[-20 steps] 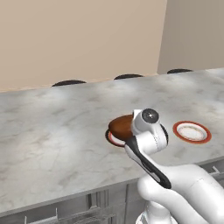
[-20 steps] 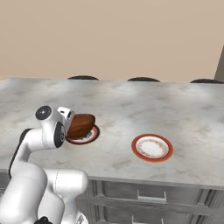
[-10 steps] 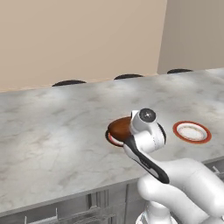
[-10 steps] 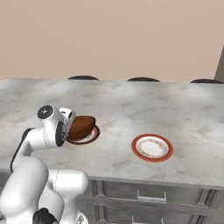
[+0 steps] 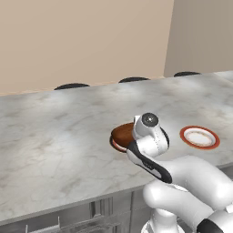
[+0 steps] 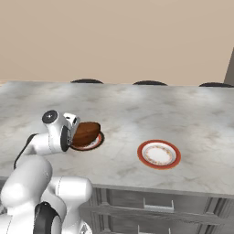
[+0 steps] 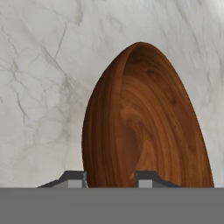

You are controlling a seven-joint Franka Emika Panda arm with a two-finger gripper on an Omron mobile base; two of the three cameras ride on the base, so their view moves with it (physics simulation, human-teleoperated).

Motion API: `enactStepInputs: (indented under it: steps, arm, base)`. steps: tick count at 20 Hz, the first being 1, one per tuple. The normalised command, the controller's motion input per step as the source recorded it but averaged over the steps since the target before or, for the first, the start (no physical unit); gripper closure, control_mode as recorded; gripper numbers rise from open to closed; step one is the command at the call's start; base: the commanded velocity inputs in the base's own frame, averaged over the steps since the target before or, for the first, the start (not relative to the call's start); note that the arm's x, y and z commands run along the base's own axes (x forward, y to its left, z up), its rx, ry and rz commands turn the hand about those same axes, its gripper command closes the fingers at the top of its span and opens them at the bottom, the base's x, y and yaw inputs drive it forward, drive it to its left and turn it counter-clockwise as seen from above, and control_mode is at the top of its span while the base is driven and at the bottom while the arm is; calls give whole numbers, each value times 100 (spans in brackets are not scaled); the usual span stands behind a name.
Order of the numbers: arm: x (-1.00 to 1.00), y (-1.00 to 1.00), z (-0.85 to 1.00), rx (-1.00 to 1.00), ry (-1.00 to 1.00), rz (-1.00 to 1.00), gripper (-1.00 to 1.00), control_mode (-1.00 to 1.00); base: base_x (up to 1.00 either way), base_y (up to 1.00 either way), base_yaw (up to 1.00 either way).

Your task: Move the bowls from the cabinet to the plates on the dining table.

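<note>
Dark wood bowl (image 7: 140, 127) is pinched by its rim in the gripper (image 7: 110, 177): one finger (image 7: 73, 178) sits outside the wall, the other inside the hollow, jaws partly closed on the rim w/ nothing else between them. In the hand view the bowl stands nearly edge-on, glossy grain showing inside and out, marble behind it.

From the base cams, bowl (image 6: 86, 133) is low over/at the near plate (image 6: 93, 143), tilted toward the hand; can't tell if its underside touches the plate. That plate peeks out as a red-orange rim beneath the bowl (image 5: 123, 134), roughly mid-length of the dining table (image 5: 54, 136) and toward its front edge, i.e. the robot's side.

Second plate (image 6: 159, 153) lies flat w/ nothing on it, further toward the table's right end, also near the front edge, well apart from the first (image 5: 199, 137).

Arm's wrist covers the near side of the bowl in the left base view. Grey drawer fronts (image 6: 151, 205) run below the front edge. Three dark stool tops (image 5: 72, 86) show along the table's far edge, beige wall (image 5: 82, 41) behind.
</note>
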Motion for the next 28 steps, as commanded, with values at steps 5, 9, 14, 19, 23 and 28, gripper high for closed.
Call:
enactStepInputs:
  steps: [5, 9, 14, 19, 23, 28]
  arm:
    - [16, 0, -27, 0, -5, 1, 100, -100]
    - [14, 0, -27, 0, -7, 1, 100, -100]
    - [12, 0, -25, 0, -3, 1, 100, -100]
    - [11, -3, -22, 1, -1, 0, 100, -100]
    - [4, -5, -18, 1, 0, 0, 100, -100]
    - [-8, -9, -7, 0, 0, 0, 100, -100]
  base:
    - [0, 0, 0]
    - [0, 0, 0]
    - [0, 0, 0]
    - [0, 0, 0]
    - [0, 0, 0]
    - [0, 0, 0]
